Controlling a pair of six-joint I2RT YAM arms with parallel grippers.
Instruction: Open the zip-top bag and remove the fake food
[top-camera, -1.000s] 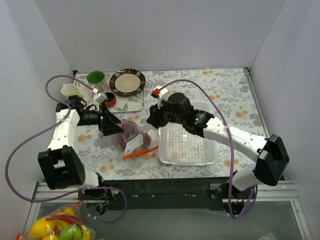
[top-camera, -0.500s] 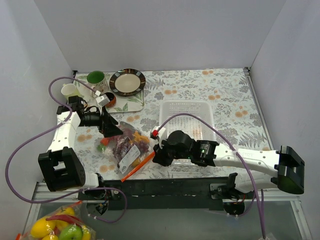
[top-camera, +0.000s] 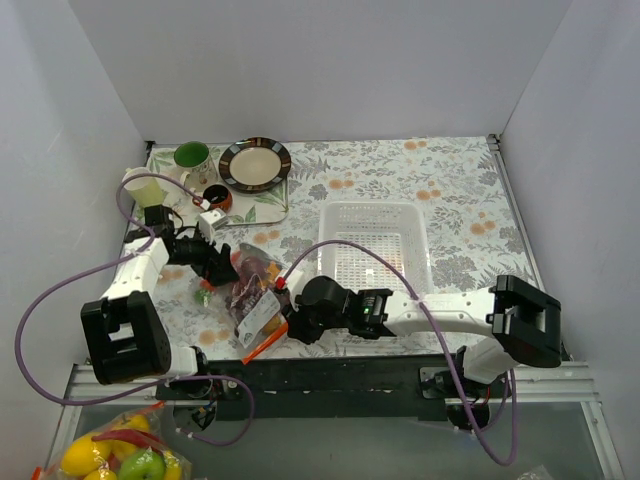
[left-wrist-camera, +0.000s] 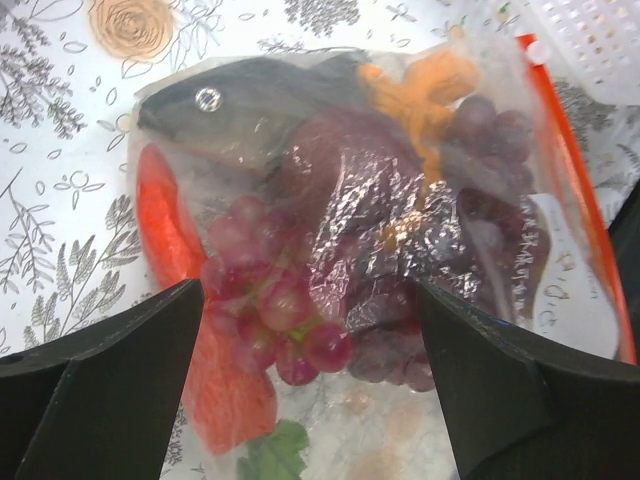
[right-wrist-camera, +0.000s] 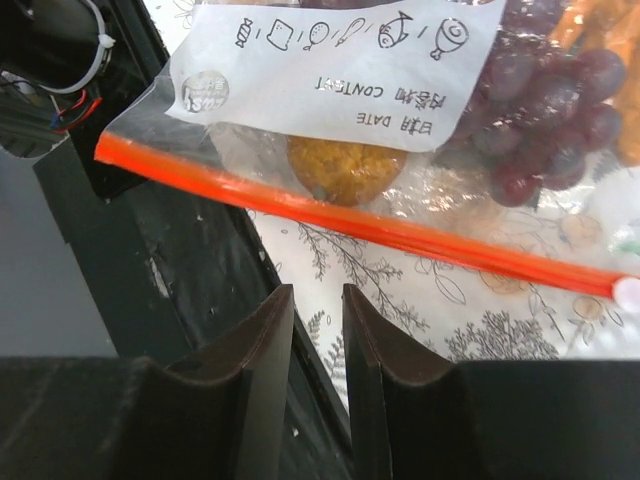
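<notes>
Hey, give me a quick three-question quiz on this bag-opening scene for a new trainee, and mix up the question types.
1. True or false: the left gripper is open wide, facing the zip-top bag.
2. Pick one. The right gripper has its jaws: A wide apart; B nearly closed, just short of the zip strip; C clamped on the strip.
3. Fill in: the grey toy inside the bag is a ____.
Key: 1 true; 2 B; 3 fish.
</notes>
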